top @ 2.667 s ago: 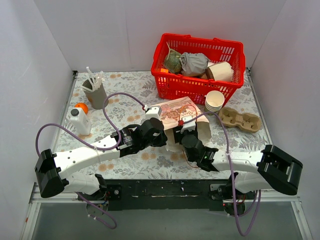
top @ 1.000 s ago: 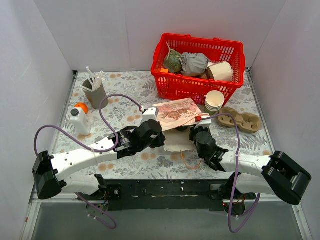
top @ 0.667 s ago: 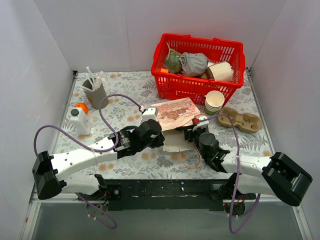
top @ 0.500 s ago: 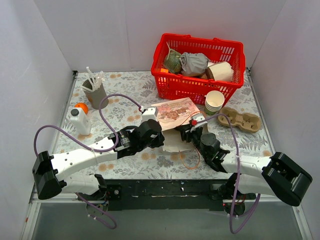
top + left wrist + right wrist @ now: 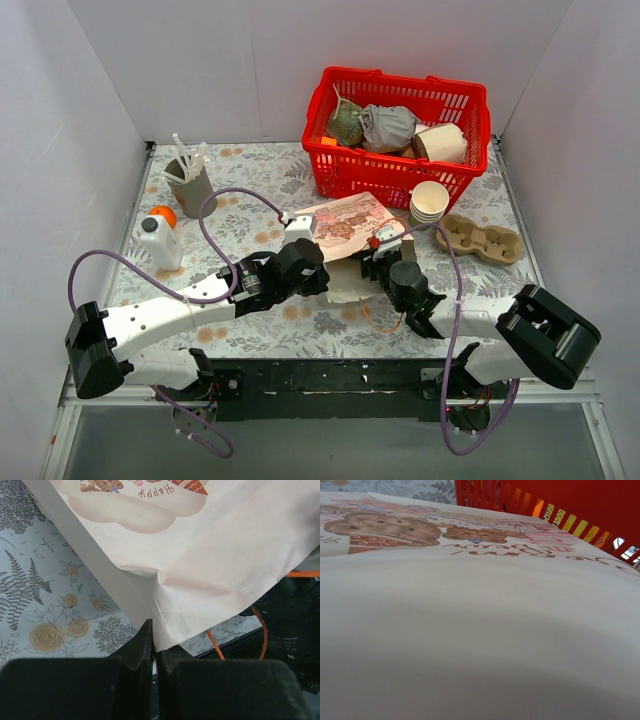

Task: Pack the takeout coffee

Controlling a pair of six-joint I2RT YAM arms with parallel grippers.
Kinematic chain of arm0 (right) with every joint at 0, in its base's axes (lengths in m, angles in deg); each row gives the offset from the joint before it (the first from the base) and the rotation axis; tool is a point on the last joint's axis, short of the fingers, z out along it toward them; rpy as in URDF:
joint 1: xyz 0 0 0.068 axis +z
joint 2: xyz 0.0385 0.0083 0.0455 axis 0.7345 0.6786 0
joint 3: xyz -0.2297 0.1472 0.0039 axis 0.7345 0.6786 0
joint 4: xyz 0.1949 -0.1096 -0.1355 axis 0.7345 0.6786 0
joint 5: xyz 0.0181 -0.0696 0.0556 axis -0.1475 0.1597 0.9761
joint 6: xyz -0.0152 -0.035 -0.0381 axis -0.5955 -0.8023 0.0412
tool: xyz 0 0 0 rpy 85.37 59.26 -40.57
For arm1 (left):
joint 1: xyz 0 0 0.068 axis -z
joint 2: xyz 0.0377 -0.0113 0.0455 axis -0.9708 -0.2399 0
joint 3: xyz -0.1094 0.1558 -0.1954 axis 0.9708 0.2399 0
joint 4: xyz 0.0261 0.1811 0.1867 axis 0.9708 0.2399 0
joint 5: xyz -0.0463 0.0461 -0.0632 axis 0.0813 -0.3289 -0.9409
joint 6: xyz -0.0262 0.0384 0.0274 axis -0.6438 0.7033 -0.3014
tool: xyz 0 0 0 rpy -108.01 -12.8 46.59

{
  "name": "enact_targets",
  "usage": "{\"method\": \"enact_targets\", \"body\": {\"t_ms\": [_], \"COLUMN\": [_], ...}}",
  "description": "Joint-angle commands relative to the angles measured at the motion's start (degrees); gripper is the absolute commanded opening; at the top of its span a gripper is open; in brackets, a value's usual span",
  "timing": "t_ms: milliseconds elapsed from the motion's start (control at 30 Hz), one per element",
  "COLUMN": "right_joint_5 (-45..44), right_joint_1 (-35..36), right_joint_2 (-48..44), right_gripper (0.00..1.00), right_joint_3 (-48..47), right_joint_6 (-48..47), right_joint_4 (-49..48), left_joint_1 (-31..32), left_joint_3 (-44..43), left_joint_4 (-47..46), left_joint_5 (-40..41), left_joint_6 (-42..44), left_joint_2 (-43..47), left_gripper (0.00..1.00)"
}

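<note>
The left fingers (image 5: pixel 136 652) are clenched on the near edge of a printed paper bag (image 5: pixel 225 555), which spreads away from them over the floral counter (image 5: pixel 40 595). The right fingers (image 5: pixel 386 257) sit against the bag's right side, grip or release impossible to tell, a red basket (image 5: pixel 400 170) beyond them. Where the takeout coffee is cannot be told.

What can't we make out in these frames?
- Right gripper jaws: open or shut unclear; top view too small, wrist view filled by the white printed paper bag.
- Dark green lidded coffee cup: seen in no view.
- Red plastic basket contents: crumpled shapes, too small in top view.
</note>
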Motion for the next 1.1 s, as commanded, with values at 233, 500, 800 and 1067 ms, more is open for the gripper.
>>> {"method": "enact_targets", "body": {"t_ms": [233,500,800,1067], "right_joint_5": [-7.0,1.7,0.7,-1.7], "right_joint_1": [-0.1,-0.1,-0.1,-0.2], "right_joint_2": [8.4,10.7,14.3,16.2], "right_gripper": [0.59,0.6,0.59,0.43], "right_joint_3": [-2.5,-2.4,-7.1,-8.8], "right_joint_6": [-0.8,-2.4,-3.4,-3.6], "right_joint_4": [-15.8,-21.3,-15.1,-12.5], "left_joint_1": [-0.1,-0.2,-0.2,-0.1], "left_joint_3": [-0.4,-0.4,-0.8,-1.2], "left_joint_4": [0.5,0.1,0.5,1.2], "left_joint_5": [-1.2,-1.3,-0.2,0.6], "left_joint_6": [0.5,0.7,1.0,1.1], "left_joint_2": [-0.3,-0.8,-1.2,-1.1], "left_gripper": [0.0,0.0,0.0,0.0]}}
